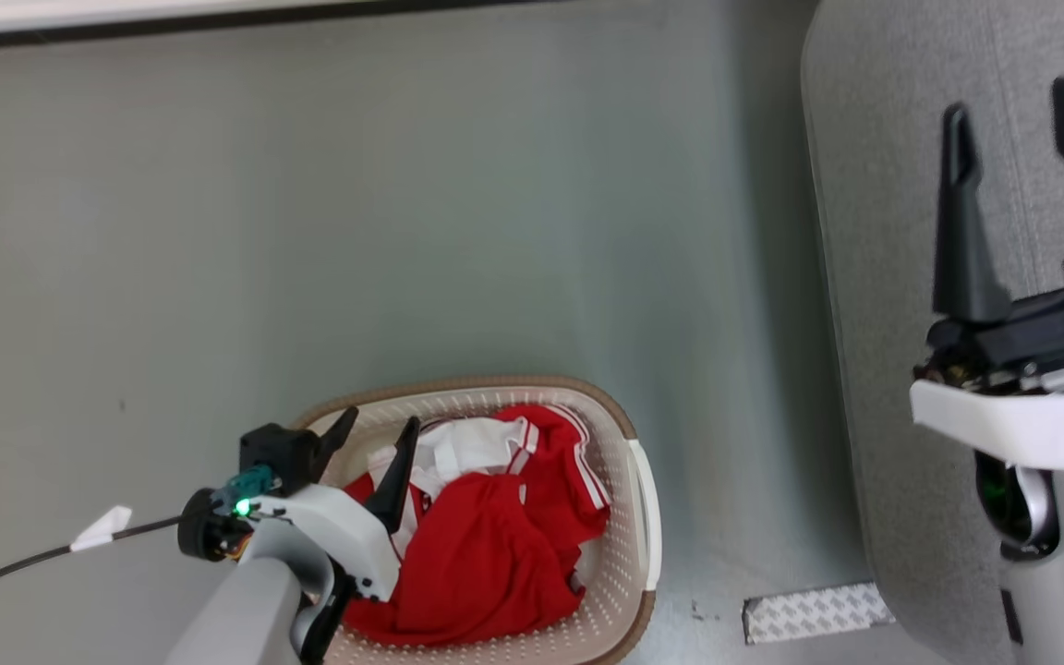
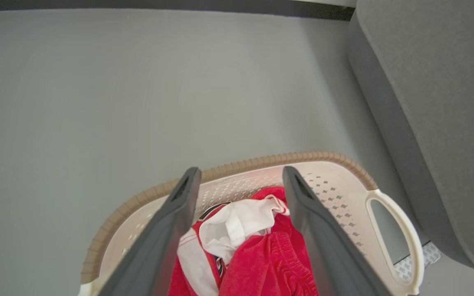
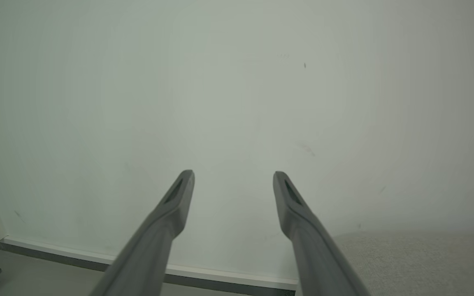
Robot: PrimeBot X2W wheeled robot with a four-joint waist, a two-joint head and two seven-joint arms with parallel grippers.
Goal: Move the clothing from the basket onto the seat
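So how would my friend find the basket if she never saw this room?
Start at the big grey sofa on the right of the head view, then look across the floor to its left. The basket sits there on the floor, apart from the sofa. It is cream-white with little holes, a brown rim and red and white clothing heaped inside.

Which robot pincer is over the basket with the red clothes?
The left pincer: it hangs open over the clothing in the basket. The right pincer, also open, is up over the grey seat instead.
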